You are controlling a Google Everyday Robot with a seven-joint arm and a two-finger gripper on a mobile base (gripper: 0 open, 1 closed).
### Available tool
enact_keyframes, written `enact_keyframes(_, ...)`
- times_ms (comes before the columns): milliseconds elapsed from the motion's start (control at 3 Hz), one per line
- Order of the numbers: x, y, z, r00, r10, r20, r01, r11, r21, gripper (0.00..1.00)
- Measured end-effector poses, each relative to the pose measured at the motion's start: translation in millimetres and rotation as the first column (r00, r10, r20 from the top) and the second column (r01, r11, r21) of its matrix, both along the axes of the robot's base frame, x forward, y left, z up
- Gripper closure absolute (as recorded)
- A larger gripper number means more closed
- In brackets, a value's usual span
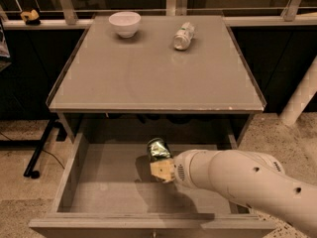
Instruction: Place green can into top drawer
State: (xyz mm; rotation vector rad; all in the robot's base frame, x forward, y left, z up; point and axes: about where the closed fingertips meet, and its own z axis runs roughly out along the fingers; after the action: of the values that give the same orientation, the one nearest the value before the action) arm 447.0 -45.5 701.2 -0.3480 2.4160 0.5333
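Note:
The green can (157, 148), dark green with a silver end, is tilted over the middle of the open top drawer (99, 185). My gripper (161, 169) reaches in from the right on a thick white arm. Its tan fingers are opening around the can's lower part and letting it go just above the drawer's flat grey bottom, where a shadow falls under it. The drawer is pulled out below the table's front edge.
A grey table (148, 78) stands above the drawer with a white bowl (125, 24) at the back left and a paler white-and-green can (183, 35) lying at the back middle. A white post (302, 95) stands at the right. A black stand leg (39, 150) is at the left.

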Motion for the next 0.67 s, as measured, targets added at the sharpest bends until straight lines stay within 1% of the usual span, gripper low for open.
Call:
enact_keyframes(333,0.0,0.0,0.0,1.0000,0.000,0.000,0.000,1.000,0.000,0.11)
enact_keyframes(667,0.0,0.0,0.1,1.0000,0.000,0.000,0.000,1.000,0.000,0.00)
